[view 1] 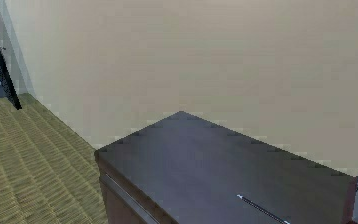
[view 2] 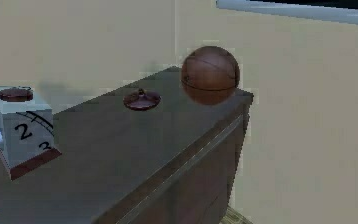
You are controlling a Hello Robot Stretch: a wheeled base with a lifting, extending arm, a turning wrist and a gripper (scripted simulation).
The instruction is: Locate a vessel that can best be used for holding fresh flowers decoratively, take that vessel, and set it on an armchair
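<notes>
A dark wooden dresser (view 1: 202, 160) stands against the beige wall, and its top (view 2: 117, 150) runs across the arm side view. On it lies a small, low, dark red round thing with a knob (view 2: 142, 100). It is too small to tell whether it is a vessel. A brown basketball (view 2: 210, 72) rests at the top's far corner by the wall.
A white cube with black numerals on a reddish base (view 2: 22, 135) sits at the arm side view's left. A thin dark stick (view 1: 262, 208) lies on the dresser top. Olive patterned carpet (view 1: 37, 160) lies open at the forward view's left, leading to a dark door frame (view 1: 2, 60).
</notes>
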